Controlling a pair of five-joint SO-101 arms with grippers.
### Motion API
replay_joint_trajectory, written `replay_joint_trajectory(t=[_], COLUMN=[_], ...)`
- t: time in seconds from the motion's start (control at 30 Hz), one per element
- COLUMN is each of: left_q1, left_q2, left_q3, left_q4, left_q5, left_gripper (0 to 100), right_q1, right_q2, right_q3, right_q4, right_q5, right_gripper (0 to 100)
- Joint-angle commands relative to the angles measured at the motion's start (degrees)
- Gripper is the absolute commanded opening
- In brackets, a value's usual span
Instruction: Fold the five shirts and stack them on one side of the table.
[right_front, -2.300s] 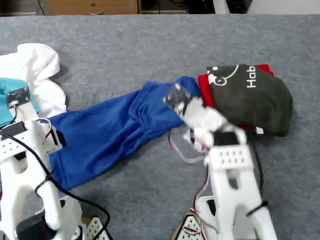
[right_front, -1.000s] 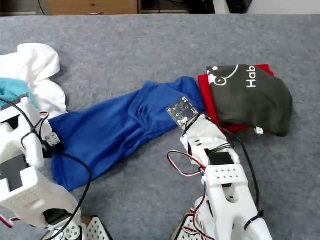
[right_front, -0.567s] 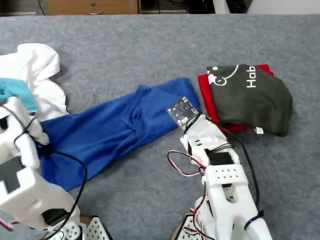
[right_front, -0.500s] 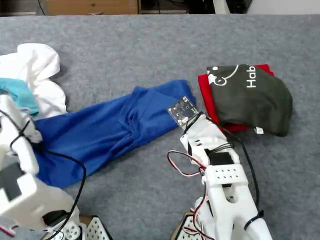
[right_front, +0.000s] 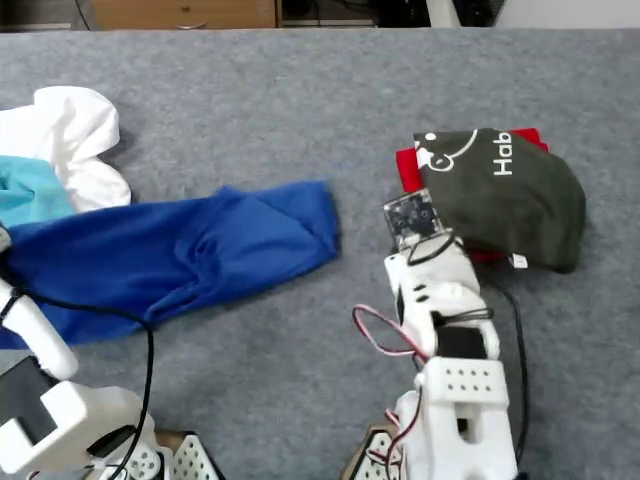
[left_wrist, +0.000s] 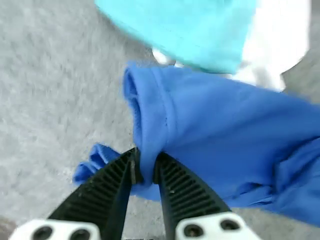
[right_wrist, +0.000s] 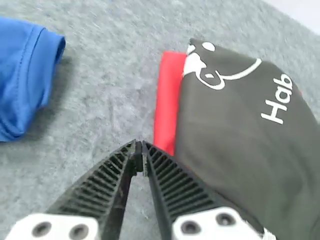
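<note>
From the high view, a long, rumpled blue shirt (right_front: 180, 255) of thin cloth lies stretched across the left half of the grey felt-covered table (right_front: 300, 100). One end of it runs off toward my left arm (right_front: 45, 400) at the near left edge. Behind it a crumpled white shirt (right_front: 65, 135) sits at the far left, with a bunched turquoise shirt (right_front: 30, 190) resting against it. On the right side, a folded dark grey shirt (right_front: 505, 195) with white print lies on top of a folded red shirt (right_front: 405, 170), of which just the edge peeks out. My right arm (right_front: 445, 320) stands near that stack.

In my left wrist view, my left gripper (left_wrist: 145, 167) has its jaws clamped on a rolled fold of the blue shirt (left_wrist: 225, 145). The turquoise shirt (left_wrist: 195, 25) and white shirt (left_wrist: 285, 45) lie just beyond.

In my right wrist view, my right gripper (right_wrist: 138, 150) has its jaws pressed together with nothing between them. It is over bare table, just beside the red shirt (right_wrist: 167, 100) and the dark grey shirt (right_wrist: 240, 140). The blue shirt's end (right_wrist: 25, 75) lies well apart.
</note>
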Motion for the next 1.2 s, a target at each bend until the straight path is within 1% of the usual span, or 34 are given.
replay_joint_trajectory(t=[0.0,0.07,0.2,0.27,0.37,0.4,0.5,0.63,0.77,0.9,1.0,1.17], left_q1=[6.24,12.22,24.70,31.38,41.32,44.31,51.16,55.56,58.64,60.40,62.42,64.00], left_q2=[-2.15,-2.07,-1.63,-1.54,-1.54,-1.45,0.13,5.32,14.46,22.73,27.82,36.97], left_q3=[-6.33,-6.33,-4.75,-4.13,-4.57,-4.48,-4.92,-7.56,-11.78,-21.01,-28.40,-37.45], left_q4=[1.41,1.41,1.41,1.32,0.88,-0.35,-4.22,-5.80,-7.38,-7.12,-5.10,-3.69], left_q5=[5.01,7.30,14.95,17.85,18.02,18.02,14.24,13.19,13.19,13.27,13.27,13.27], left_gripper=[2,2,2,2,2,2,2,2,2,2,2,2], right_q1=[-1.19,-1.01,-0.84,-0.84,-0.84,-0.84,-0.84,-0.84,-0.75,-0.75,-0.75,-0.84], right_q2=[-4.09,-5.76,-8.31,-9.36,-10.33,-10.33,-10.33,-10.42,-10.51,-10.51,-10.42,-10.33], right_q3=[1.63,3.47,7.96,9.01,9.36,9.45,9.45,9.45,9.45,9.45,9.45,9.45], right_q4=[-1.23,-3.25,-9.32,-10.46,-10.37,-10.37,-10.37,-10.37,-10.37,-10.37,-10.37,-10.55], right_q5=[-0.70,-0.70,-0.70,-0.70,-0.70,-0.70,-0.70,-0.70,-0.70,-0.70,-0.70,-0.70], right_gripper=[0.4,0.4,0.4,0.4,0.4,0.4,0.4,0.3,0.2,0.2,0.2,0.2])
